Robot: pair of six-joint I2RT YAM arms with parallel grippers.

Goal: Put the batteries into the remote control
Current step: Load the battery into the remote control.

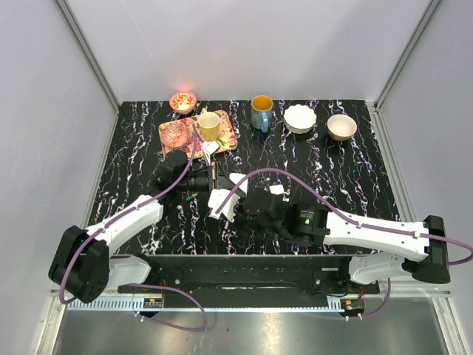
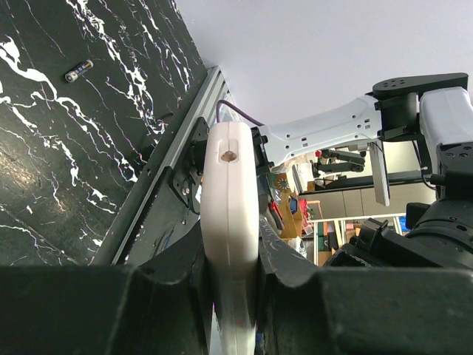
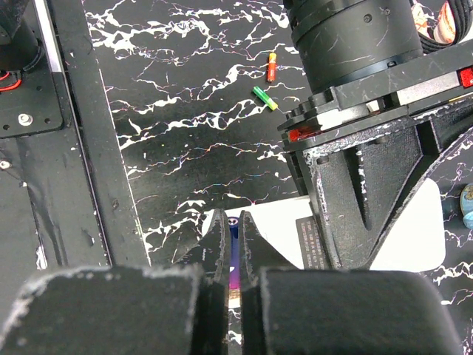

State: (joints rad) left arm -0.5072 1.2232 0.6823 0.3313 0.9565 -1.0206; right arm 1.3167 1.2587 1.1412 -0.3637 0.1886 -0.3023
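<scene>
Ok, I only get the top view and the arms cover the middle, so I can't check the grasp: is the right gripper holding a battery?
Observer: Yes, the right gripper is shut on a purplish battery, seen end-on between its fingers.
Operator: And the left one?
Observer: The left gripper is shut on the remote, held edge-on.
Operator: Any loose batteries?
Observer: A red battery and a green battery lie on the table, close together but not touching.

The remote control (image 2: 230,192) has its lower end hidden inside the left gripper (image 2: 230,296). Near the remote control, the purplish battery (image 3: 233,255) shows only a sliver.
</scene>
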